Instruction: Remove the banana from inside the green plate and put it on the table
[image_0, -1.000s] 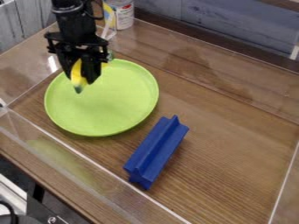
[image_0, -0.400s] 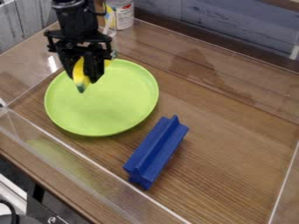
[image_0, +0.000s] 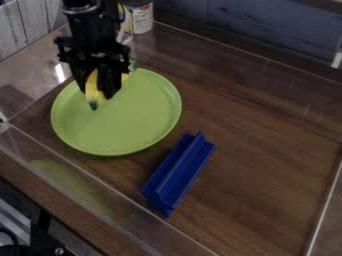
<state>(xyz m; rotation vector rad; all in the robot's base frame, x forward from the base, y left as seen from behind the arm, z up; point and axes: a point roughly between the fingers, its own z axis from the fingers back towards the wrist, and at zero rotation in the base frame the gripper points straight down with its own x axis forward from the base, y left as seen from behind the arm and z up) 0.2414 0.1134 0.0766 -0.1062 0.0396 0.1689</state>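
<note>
Gripping the banana (image_0: 94, 95), the hand (image_0: 94, 74) is closed on it at the upper-left part of the plate (image_0: 116, 112). Banana hangs roughly upright below the fingers, yellow, with a dark lower tip. In view it overlaps the plate's green surface; can't tell whether the tip touches the plate or sits just above it. Upper end is hidden by the hand. Arm is black, comes in from the top left, and covers part of the plate's upper-left rim.

Plate is round, lime green, shallow rim, flat on the bench (image_0: 247, 110). Bench is brown wood grain, glossy. Blue block (image_0: 178, 172) lies on it to the lower right of the plate, near the rim, set diagonally, with a groove along its length. Can (image_0: 138, 16) with a pale label stands at the top, behind the arm, partly cut by the frame edge. Clear wall (image_0: 30, 22) at upper left. Lighting is dim.
</note>
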